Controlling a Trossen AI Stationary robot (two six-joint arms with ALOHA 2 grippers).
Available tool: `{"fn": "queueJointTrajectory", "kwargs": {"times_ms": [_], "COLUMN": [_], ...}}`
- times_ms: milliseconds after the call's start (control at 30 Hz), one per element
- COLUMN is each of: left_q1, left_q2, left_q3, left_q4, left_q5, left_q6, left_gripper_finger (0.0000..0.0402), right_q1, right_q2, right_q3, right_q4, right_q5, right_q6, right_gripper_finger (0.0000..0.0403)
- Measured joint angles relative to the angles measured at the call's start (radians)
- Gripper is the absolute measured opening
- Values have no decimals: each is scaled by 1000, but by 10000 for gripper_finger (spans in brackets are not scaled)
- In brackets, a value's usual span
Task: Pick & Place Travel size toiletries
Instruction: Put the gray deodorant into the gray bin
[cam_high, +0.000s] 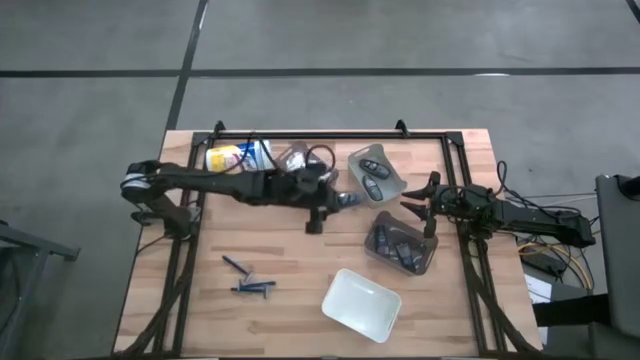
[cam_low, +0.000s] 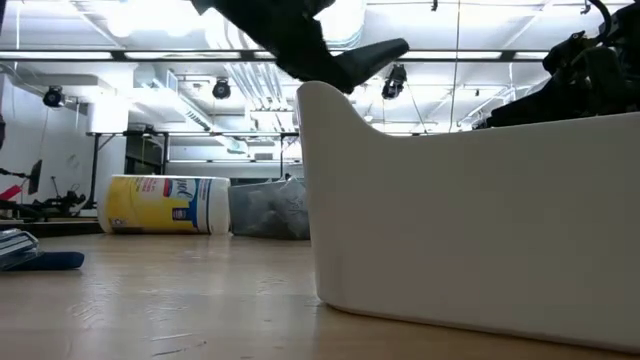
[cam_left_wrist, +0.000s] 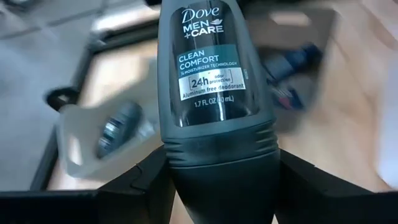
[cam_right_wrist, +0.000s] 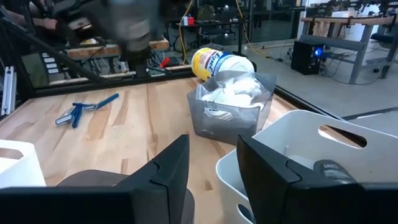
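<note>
My left gripper (cam_high: 338, 200) is shut on a dark grey roll-on deodorant (cam_left_wrist: 214, 74) with a white and teal label, above the table's middle. Just past it is a pale bin (cam_high: 375, 175) with more dark deodorants (cam_left_wrist: 117, 129). A smoky bin (cam_high: 400, 245) holds several dark pieces. Thin blue sticks (cam_high: 250, 277) lie flat on the table's near left part. A clear bin (cam_right_wrist: 230, 106) at the far side holds white packets. My right gripper (cam_right_wrist: 214, 168) is open and waits at the table's right, between the pale and smoky bins. My left gripper pinches the deodorant between its two fingers at the plain dark end below the label (cam_left_wrist: 217, 162). It comes slanting down from the table's left, and the deodorant sticks out ahead along the fingers. The deodorant is lifted clear of the table.
A large white bin (cam_high: 360, 303) stands near the near edge and fills the right half of the low view (cam_low: 470, 200). A white canister with a yellow label (cam_high: 235, 157) lies on its side at the far left. A black frame (cam_high: 300, 135) runs round the table. Bare wood (cam_high: 290, 240) lies in the middle.
</note>
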Motion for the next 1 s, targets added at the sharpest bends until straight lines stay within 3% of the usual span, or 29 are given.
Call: {"fn": "queueJointTrajectory", "kwargs": {"times_ms": [233, 733, 1000], "left_q1": [75, 172, 200], "left_q2": [114, 479, 578], "left_q3": [99, 487, 549], "left_q4": [32, 2, 11], "left_q5": [29, 28, 28], "left_q6": [11, 83, 87], "left_gripper_finger": [209, 209, 216], "right_q1": [0, 0, 0], "right_q2": [2, 12, 13], "right_q3": [0, 0, 0], "right_q4": [1, -1, 0], "right_q5": [0, 0, 0], "right_q6": [-1, 0, 3], "right_gripper_finger": [105, 54, 43]}}
